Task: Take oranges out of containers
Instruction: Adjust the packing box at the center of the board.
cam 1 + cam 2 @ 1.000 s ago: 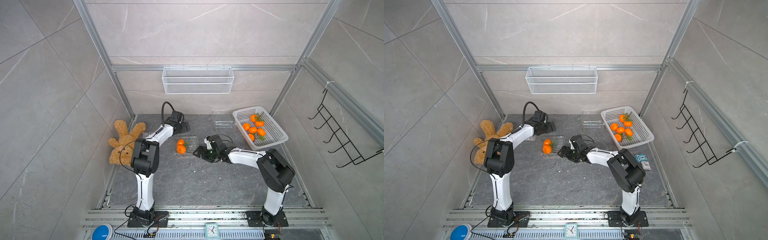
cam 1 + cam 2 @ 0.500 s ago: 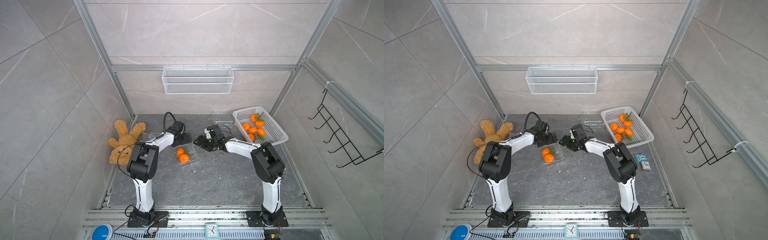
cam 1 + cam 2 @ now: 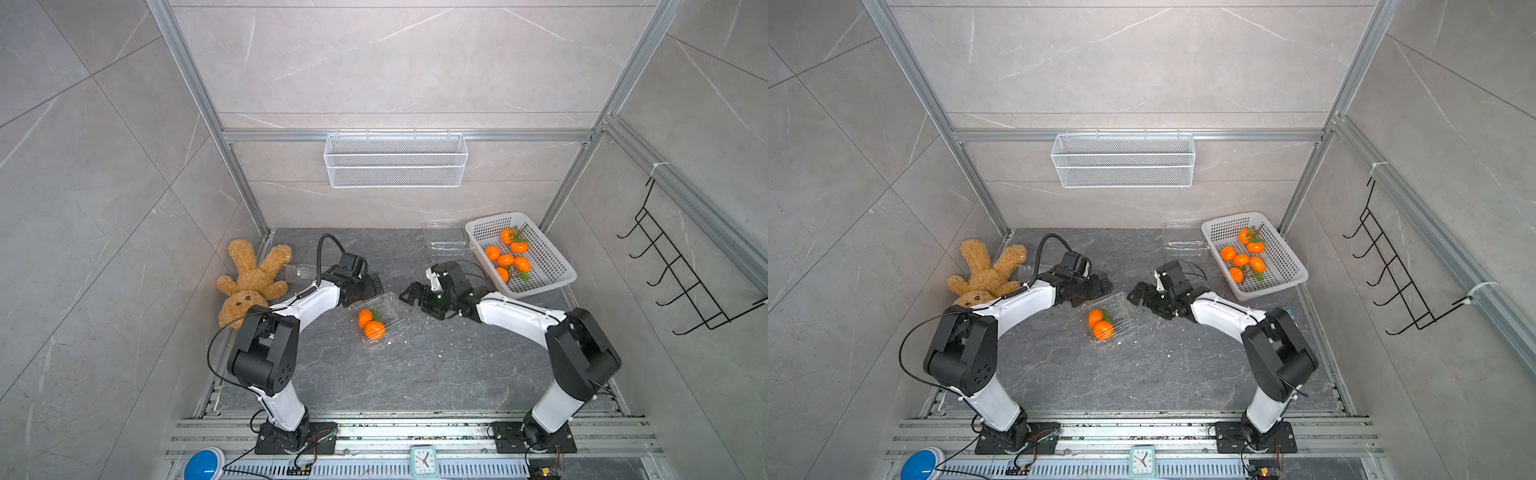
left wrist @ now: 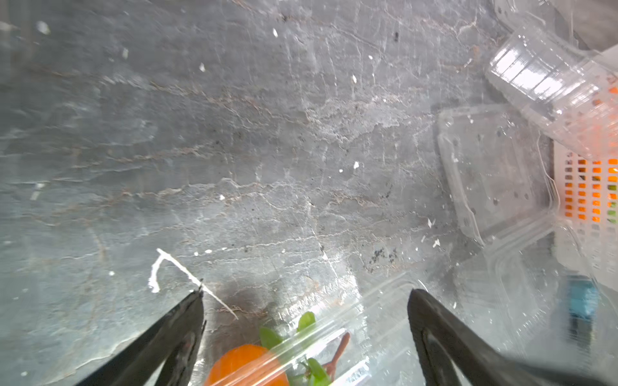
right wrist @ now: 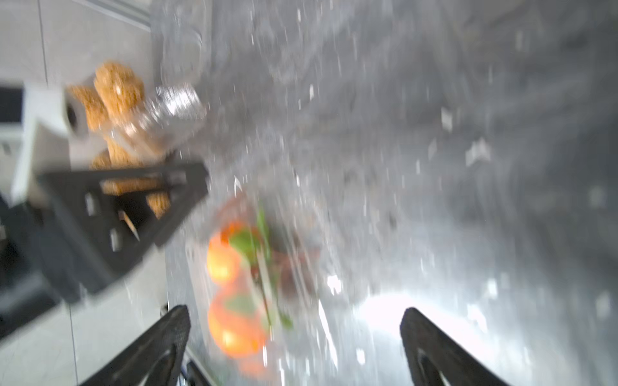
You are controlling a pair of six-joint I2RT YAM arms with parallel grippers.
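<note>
A clear plastic clamshell container [image 3: 392,309] lies near the middle of the dark grey surface [image 3: 415,365]. It holds two bright oranges [image 3: 374,329] that touch each other, with green leaves beside them under the ribbed plastic. Six more oranges [image 3: 505,260], some with leaves and stems, lie loose in the white perforated basket [image 3: 548,266] at the far right, two empty clear containers [image 3: 446,246] lie just beside that basket's far left end, and a third empty container [image 3: 300,272] lies next to the teddy bear [image 3: 253,282].

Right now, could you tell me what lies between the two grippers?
The clear container, holding two oranges, has its far end between the left gripper and right gripper; both top views show it.
</note>
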